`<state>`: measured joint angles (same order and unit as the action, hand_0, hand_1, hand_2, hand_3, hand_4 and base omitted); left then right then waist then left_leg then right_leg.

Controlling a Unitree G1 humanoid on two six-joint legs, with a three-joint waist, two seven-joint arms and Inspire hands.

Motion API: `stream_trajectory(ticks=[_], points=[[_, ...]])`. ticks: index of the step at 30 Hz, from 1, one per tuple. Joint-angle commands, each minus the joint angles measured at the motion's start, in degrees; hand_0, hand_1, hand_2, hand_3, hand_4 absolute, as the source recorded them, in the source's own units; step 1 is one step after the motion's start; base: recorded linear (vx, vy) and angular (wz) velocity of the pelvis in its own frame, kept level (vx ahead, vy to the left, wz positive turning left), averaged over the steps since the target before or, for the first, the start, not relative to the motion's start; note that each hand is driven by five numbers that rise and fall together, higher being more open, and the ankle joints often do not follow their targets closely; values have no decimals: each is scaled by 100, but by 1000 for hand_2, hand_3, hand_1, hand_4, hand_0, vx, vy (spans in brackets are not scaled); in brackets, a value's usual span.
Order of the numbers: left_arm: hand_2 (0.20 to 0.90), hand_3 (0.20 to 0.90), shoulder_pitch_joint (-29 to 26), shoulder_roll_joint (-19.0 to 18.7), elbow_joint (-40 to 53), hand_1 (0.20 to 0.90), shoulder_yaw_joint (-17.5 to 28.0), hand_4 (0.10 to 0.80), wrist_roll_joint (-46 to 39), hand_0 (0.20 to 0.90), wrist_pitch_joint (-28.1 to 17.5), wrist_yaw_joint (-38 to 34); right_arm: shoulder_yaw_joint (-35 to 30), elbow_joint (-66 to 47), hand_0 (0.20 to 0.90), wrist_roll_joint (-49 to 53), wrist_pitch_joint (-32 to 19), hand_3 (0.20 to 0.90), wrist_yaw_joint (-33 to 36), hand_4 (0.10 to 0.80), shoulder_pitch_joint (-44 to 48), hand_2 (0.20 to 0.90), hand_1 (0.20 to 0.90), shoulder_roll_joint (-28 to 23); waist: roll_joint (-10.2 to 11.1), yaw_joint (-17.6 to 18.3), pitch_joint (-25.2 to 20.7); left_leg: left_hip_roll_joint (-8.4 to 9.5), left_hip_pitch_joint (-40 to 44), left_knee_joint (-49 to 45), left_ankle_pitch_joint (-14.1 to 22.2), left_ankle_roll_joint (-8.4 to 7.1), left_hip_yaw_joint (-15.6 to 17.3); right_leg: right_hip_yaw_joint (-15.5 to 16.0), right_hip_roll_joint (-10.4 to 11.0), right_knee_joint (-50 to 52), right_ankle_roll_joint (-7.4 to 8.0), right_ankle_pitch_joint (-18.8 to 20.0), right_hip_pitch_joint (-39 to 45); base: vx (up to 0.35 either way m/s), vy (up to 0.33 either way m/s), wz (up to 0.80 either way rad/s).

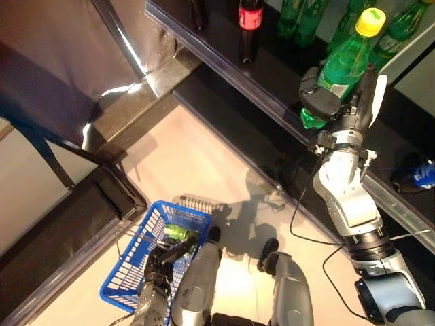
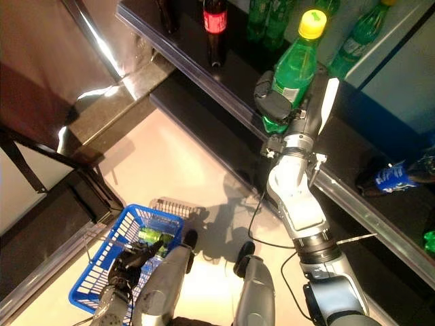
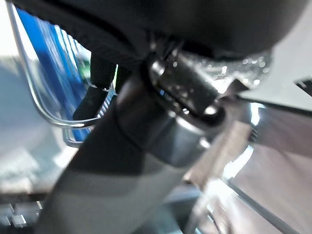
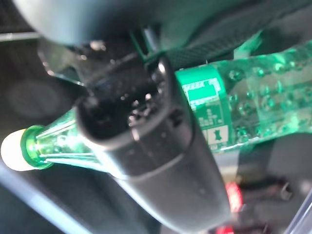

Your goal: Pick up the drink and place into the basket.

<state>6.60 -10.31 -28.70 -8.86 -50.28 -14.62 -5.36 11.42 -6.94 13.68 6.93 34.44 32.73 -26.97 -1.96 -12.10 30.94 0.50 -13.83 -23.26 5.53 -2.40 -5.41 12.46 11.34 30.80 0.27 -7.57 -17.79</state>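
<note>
A green bottle with a yellow cap is gripped in my right hand, lifted clear of the dark shelf. The hand's fingers curl round the bottle's body, as the right wrist view shows. My left hand is shut on the thin wire handles of the blue basket, which hangs low at the left. A green drink lies inside the basket. The handles show in the left wrist view.
More green bottles and a dark bottle with a red label stand on the shelf. A blue-labelled drink lies at the right. A glass door stands open at the left.
</note>
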Motion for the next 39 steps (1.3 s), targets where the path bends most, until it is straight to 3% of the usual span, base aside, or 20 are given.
stream_trajectory(ticks=[1,6,12,19,23,26,32,39], points=[[300,200,160,-780,1829,300,543,100,791,300,-1204,258,33,-1281,300,-391,-711,200,-481,100,365,300,300,-242,-206,-12,-1074,221,-68,-20,-878,-19,-252,158,-314,-216,-239,-291,1139,74,-35,-2],[300,200,151,-1130,2557,300,765,100,1764,300,-1285,60,273,-1491,300,-318,-611,200,-902,100,2,300,300,-31,-180,-84,-1330,167,256,355,-1034,-67,-400,176,-417,-583,-216,-192,1471,57,-7,4],[300,200,67,-1287,3380,300,908,100,1568,300,-1046,584,528,-1762,300,3,-611,200,-1421,100,-365,300,300,95,-139,-164,-1526,173,487,750,-1094,-89,-560,227,-468,-993,-149,-57,1705,3,3,1],[300,200,-30,-1319,4214,300,837,100,977,300,-875,1265,980,-1962,300,-450,-457,200,-1861,100,-614,300,300,178,-101,-252,-1600,223,628,984,-1043,-91,-687,350,-460,-1280,-79,61,1851,-7,4,8],[300,200,-87,-1382,4508,300,771,100,885,300,-736,1773,1133,-1893,300,-487,-478,200,-1815,100,-690,300,300,184,-77,-320,-1595,245,683,1046,-992,-83,-753,442,-449,-1386,-58,99,1931,-1,-10,15],[300,200,-161,-1668,4920,300,673,100,833,300,-441,2416,1156,-1843,300,-431,-554,200,-1588,100,-664,300,300,173,-55,-407,-1572,275,705,1034,-947,-72,-850,549,-441,-1449,-37,126,1988,12,-26,13],[300,200,-262,-2066,5288,300,702,100,582,300,-274,2950,1208,-1849,300,-355,-508,200,-1226,100,-568,300,300,244,-65,-520,-1560,321,735,985,-889,-58,-966,648,-414,-1399,-19,92,2034,40,0,14],[300,200,-316,-2246,5693,300,677,100,501,300,55,3769,1285,-1840,300,-361,-433,200,-858,100,-496,300,300,506,-50,-702,-1595,367,796,1056,-888,-40,-1163,797,-408,-1475,20,104,2119,45,-25,21]])
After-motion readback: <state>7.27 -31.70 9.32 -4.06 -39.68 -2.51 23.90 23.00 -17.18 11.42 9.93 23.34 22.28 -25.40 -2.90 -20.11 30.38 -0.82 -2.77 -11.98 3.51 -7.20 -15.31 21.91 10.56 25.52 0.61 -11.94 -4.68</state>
